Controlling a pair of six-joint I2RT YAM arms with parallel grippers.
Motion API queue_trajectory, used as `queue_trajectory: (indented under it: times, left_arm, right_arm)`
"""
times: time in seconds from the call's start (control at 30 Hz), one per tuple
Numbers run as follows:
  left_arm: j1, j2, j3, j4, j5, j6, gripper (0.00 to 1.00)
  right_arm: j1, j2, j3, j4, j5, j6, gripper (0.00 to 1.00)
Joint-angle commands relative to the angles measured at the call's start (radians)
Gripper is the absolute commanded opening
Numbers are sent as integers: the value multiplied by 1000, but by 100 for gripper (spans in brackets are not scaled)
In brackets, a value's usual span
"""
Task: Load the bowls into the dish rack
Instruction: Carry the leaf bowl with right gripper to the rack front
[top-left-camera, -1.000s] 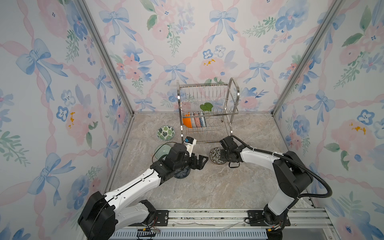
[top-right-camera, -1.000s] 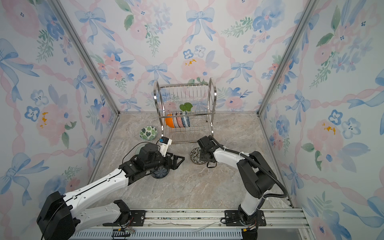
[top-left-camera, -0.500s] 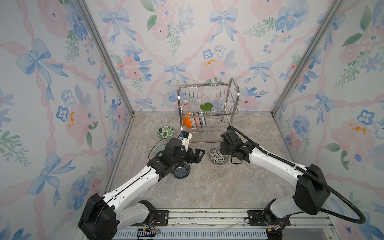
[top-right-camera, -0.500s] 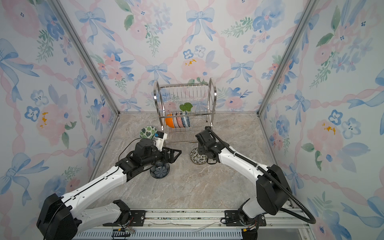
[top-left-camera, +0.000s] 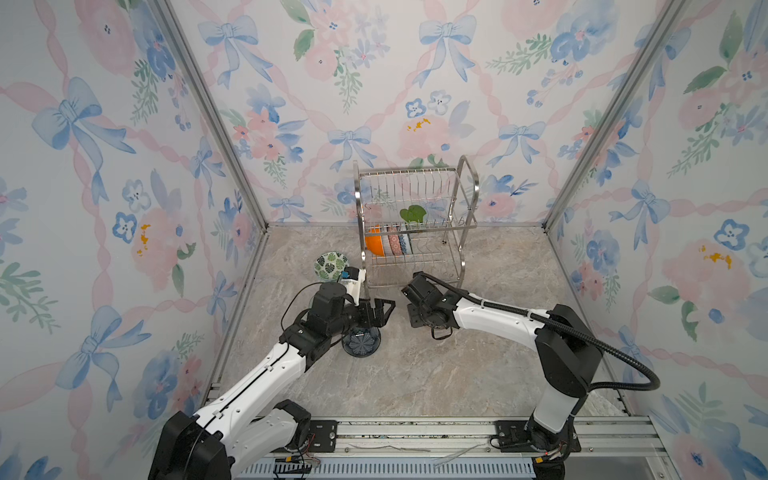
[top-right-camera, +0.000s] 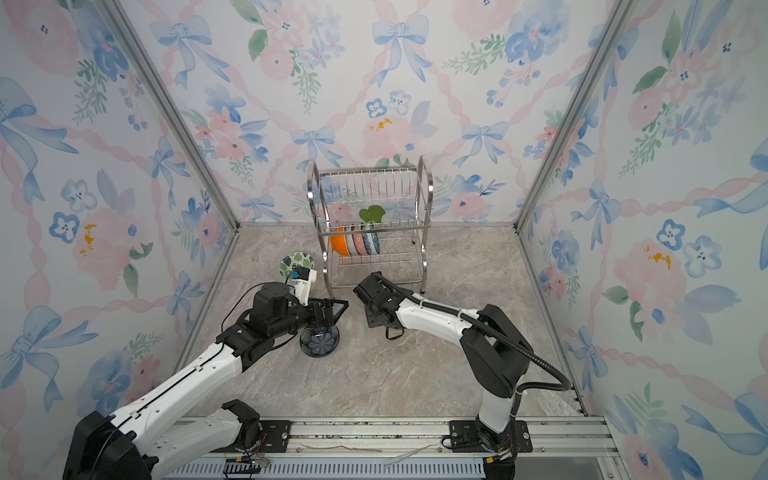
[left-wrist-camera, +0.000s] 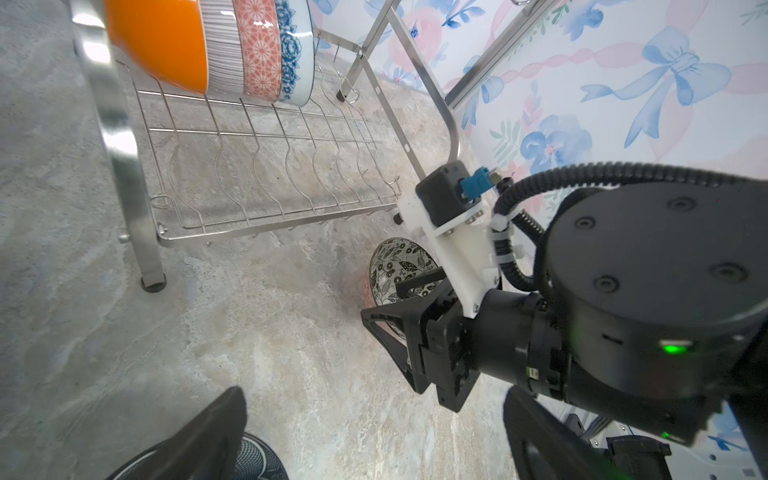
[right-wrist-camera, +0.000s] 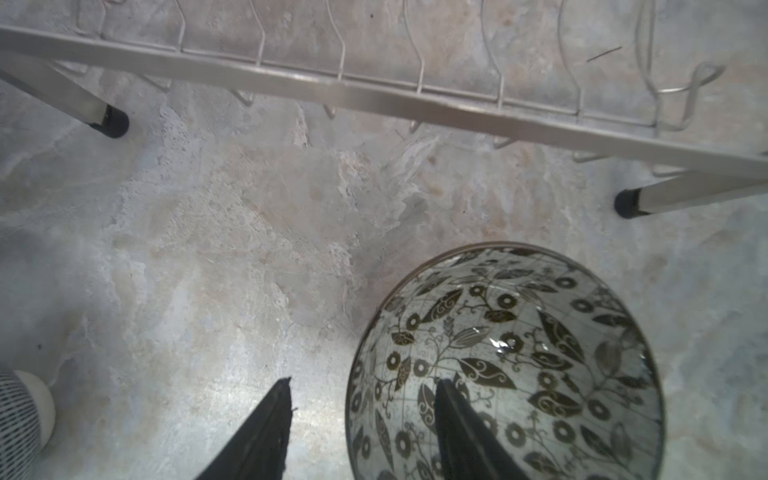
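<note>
The steel dish rack (top-left-camera: 468, 170) (top-right-camera: 309, 195) stands at the back, with several bowls on edge in its lower tier, the orange one (top-left-camera: 374, 246) (left-wrist-camera: 166, 41) leftmost. My right gripper (top-left-camera: 417, 318) (right-wrist-camera: 361, 432) is open and points down astride the rim of a black-white leaf bowl (right-wrist-camera: 519, 353) (left-wrist-camera: 395, 266). One finger is inside it and one outside, and neither touches the rim. My left gripper (top-left-camera: 382, 309) (left-wrist-camera: 374, 436) hangs wide open and empty above the dark blue flower bowl (top-left-camera: 360, 344) (top-right-camera: 320, 341). A green-leaf bowl (top-left-camera: 330, 265) (top-right-camera: 296, 262) sits left of the rack.
Something green (top-left-camera: 413, 214) stands on the rack's upper tier. The rack's front legs (right-wrist-camera: 112, 120) and lower front bar (right-wrist-camera: 374, 95) are close beyond the right gripper. Patterned walls close in the marble table (top-left-camera: 415, 382) on three sides.
My right gripper has moved left from beside the black-white leaf bowl to over its rim, and its jaws have widened. My left gripper has moved left a little, uncovering more of the dark blue bowl.
</note>
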Motion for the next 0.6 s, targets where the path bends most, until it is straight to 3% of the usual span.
queue_trajectory:
  times: [0.0, 0.57]
  left_arm:
    - [8, -18, -12, -15, 17, -13, 98]
    - [12, -31, -28, -34, 42, -12, 98]
  right_arm:
    - [10, 9, 34, -52, 2, -1, 55]
    - [11, 90, 33, -54, 18, -7, 40]
